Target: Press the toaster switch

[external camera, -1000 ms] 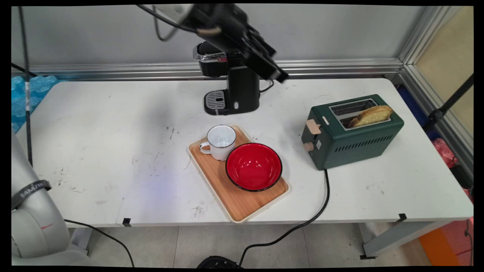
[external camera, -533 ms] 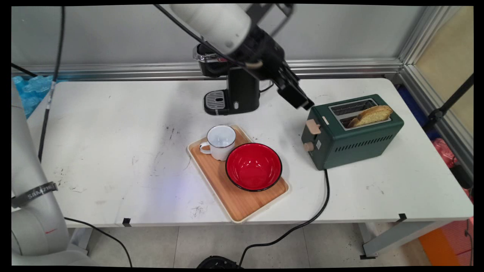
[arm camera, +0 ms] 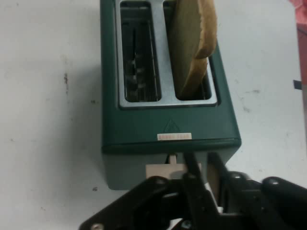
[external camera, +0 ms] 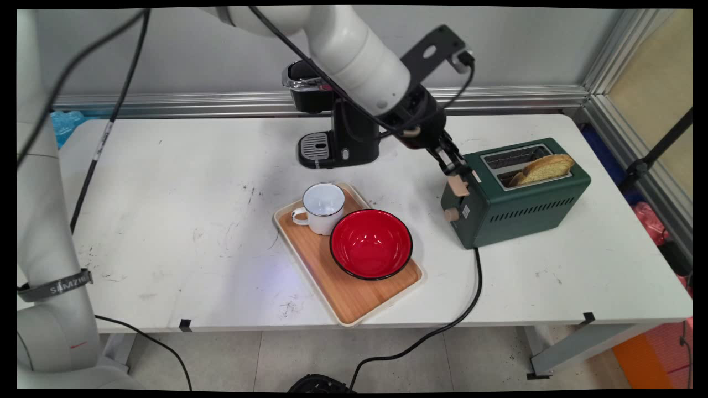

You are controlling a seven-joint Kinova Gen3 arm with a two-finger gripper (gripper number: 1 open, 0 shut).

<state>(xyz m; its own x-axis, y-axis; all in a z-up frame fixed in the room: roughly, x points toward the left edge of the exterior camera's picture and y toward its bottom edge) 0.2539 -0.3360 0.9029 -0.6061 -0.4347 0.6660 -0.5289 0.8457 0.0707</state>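
Now the gripper (arm camera: 200, 165) sits at the lever end of the green toaster (external camera: 517, 190), fingers drawn close together just above its beige lever (external camera: 458, 185). A bread slice (external camera: 543, 168) stands tilted in the toaster's nearer slot. Left of the toaster, a tray (external camera: 354, 298) carries a red bowl (external camera: 371, 244) and white mug (external camera: 323, 208).

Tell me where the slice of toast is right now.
In the main view, the slice of toast stands in the nearer slot of the green toaster on the table's right side, right of the wooden tray; the gripper is at the toaster's lever end.
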